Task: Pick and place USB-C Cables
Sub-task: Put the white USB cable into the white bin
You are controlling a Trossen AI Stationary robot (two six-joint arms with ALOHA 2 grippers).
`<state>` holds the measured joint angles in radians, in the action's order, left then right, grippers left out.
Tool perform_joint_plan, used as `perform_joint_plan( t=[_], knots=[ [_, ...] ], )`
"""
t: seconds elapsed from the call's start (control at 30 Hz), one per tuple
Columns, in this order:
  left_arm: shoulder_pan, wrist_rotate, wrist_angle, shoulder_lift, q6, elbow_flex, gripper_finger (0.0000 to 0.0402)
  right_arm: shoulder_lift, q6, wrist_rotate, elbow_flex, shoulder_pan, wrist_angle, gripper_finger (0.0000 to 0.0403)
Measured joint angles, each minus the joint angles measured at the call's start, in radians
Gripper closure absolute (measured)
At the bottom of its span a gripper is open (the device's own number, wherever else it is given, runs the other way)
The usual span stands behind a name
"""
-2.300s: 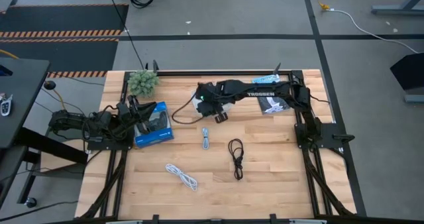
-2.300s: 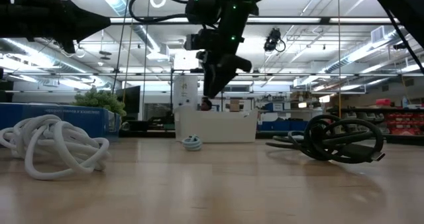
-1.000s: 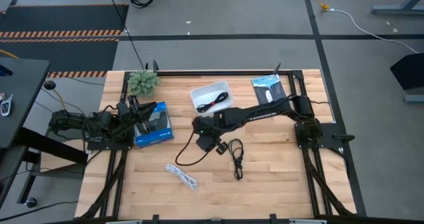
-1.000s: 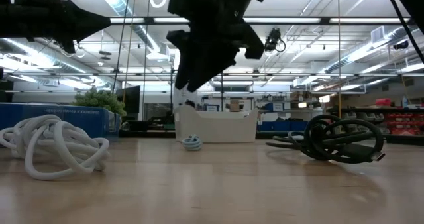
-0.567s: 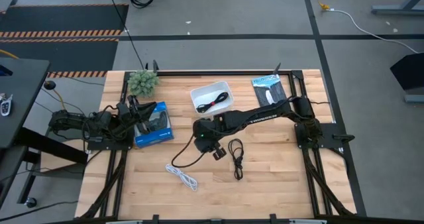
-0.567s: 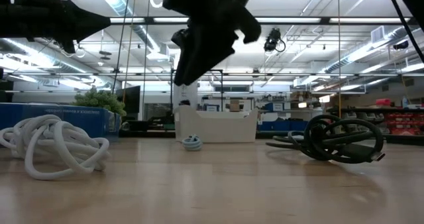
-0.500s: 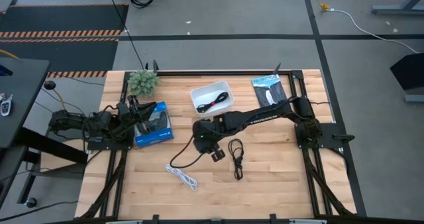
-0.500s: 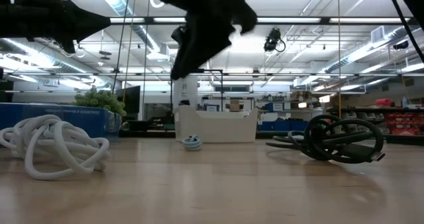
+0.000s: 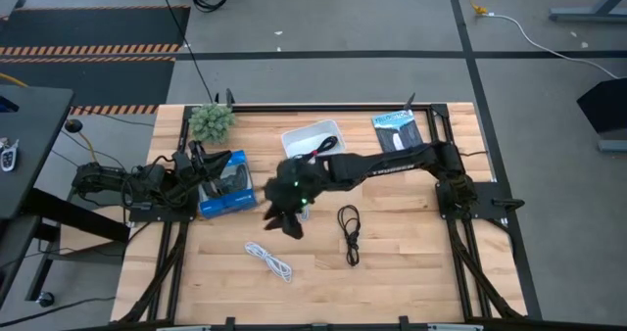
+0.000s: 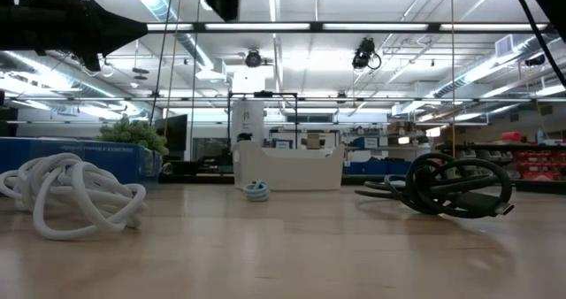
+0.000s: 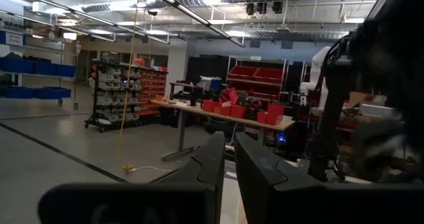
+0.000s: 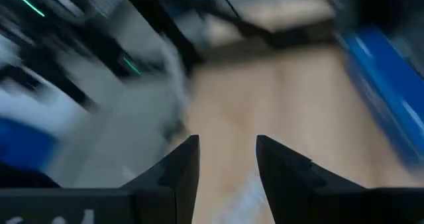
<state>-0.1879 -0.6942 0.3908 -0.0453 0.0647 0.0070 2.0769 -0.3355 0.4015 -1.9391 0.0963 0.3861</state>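
The white cable (image 9: 269,260) and the black cable (image 9: 348,231) lie on the wooden table. The pale blue-grey cable (image 10: 256,190) lies on the table in front of the white tray (image 9: 302,135); in the high view my right arm hides part of it. The black cable with a red band (image 9: 321,145) lies in the tray. My right gripper (image 9: 286,218) is open and empty (image 12: 227,148), above the table left of the black cable and blurred by motion. My left gripper (image 11: 230,158) is shut and empty at the table's left edge (image 9: 196,169).
A blue box (image 9: 227,184) lies at the left next to my left arm. A small green plant (image 9: 211,121) stands at the far left corner. A dark flat package (image 9: 397,133) lies at the far right. Bare wood lies along the near edge.
My right gripper has swung from beside the black cable toward the table's left edge and gone up, leaving the low view at the top; it has also turned. It stays open and empty. The cables have not moved.
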Motion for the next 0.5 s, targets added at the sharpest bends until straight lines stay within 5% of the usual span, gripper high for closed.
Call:
perform_joint_plan(
  t=[0.2, 0.5],
  knots=[
    [0.0, 0.0, 0.0, 0.0, 0.0, 0.0, 0.0358, 0.0, -0.118, 0.186, -0.079, -0.013, -0.228, 0.0246],
    [0.0, 0.0, 0.0, 0.0, 0.0, 0.0, 0.0358, -0.001, -0.118, 0.107, -0.146, 0.047, -0.471, 0.0247]
  ],
)
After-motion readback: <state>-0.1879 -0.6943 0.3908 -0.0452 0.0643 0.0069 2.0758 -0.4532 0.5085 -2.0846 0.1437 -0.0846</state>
